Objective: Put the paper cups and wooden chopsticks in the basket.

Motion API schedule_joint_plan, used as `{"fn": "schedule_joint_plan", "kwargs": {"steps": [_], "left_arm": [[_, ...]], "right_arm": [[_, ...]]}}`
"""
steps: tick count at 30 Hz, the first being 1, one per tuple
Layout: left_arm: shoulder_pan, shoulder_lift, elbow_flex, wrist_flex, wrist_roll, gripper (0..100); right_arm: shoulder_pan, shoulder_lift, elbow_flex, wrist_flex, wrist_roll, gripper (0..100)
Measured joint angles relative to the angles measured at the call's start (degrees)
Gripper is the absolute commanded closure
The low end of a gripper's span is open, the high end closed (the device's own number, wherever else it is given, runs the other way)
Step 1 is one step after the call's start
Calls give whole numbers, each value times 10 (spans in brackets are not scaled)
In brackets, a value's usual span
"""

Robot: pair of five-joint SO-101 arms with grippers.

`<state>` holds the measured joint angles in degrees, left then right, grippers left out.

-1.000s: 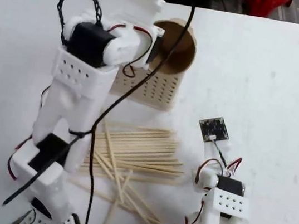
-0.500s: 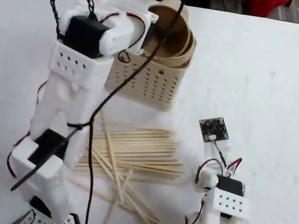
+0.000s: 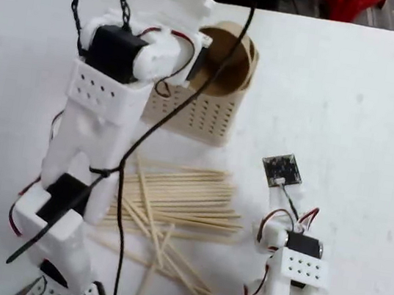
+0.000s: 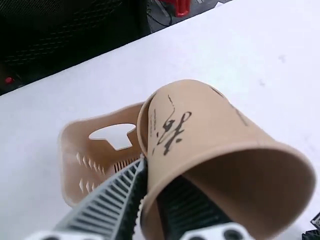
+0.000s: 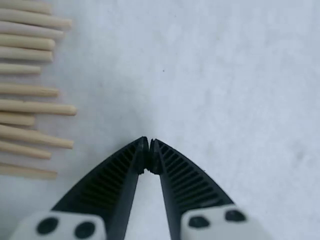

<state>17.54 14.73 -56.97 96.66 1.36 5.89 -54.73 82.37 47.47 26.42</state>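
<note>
My left gripper is shut on a tan paper cup, one finger inside its mouth and one outside the wall. The cup lies tilted over the beige perforated basket. From above, the cup shows its open mouth at the basket's far right corner, with the left arm covering the basket's left part. Several wooden chopsticks lie scattered on the white table in front of the basket. My right gripper is shut on nothing, low over bare table just beside the chopsticks' ends.
The right arm stands at the near right with its small camera board pointing toward the basket. A black cable hangs from the left arm across the chopsticks. White table lies open to the right.
The left arm swung slightly left and lifted the cup, then came back right and lower; the cup is again near where it was a second ago. The right arm has not moved.
</note>
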Motion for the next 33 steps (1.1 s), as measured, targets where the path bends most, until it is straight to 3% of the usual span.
{"fn": "schedule_joint_plan", "kwargs": {"steps": [5,20,28,33], "left_arm": [[-1,0,0,0,0,778],[0,5,0,-84,-32,779],[-13,147,-9,-94,-33,779],[-13,167,-15,-100,-33,779]], "right_arm": [[0,0,0,0,0,981],[0,0,0,0,0,981],[0,0,0,0,0,981],[0,0,0,0,0,981]]}}
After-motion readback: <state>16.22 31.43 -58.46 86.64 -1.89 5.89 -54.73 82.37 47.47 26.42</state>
